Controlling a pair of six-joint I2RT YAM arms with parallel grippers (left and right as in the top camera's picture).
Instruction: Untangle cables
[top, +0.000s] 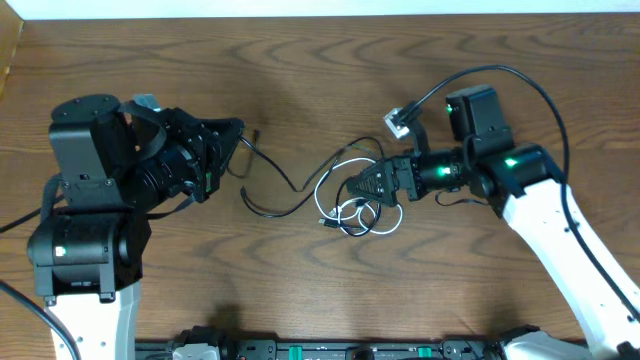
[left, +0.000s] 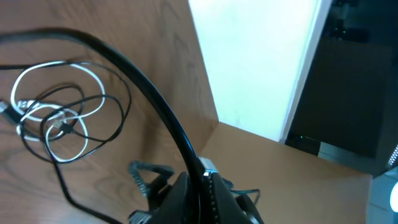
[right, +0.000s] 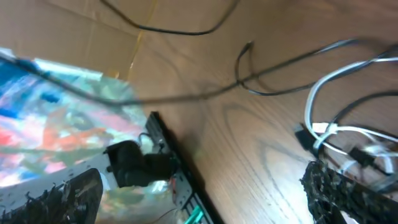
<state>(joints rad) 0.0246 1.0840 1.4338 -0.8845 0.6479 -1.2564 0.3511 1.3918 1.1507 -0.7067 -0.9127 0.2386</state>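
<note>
The cables (top: 350, 212) lie in a loose white and black tangle at the middle of the tabletop (top: 300, 80), just under the right hand (top: 356, 188), whose fingers are spread wide above the loops. One black cord (left: 143, 86) runs off left to the left hand (top: 238, 130), which is pressed together, pinching it.

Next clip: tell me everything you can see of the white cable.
The white cable is a thin, smooth, plastic-looking cord lying slack on the wooden table, right of centre. It curls in a few overlapping loops, tangled with the black cables, which cross through them. A small plug shows at the loops' lower left, too small to detail. The open right gripper sits over the loops without clamping it. No finger touches it.
</note>
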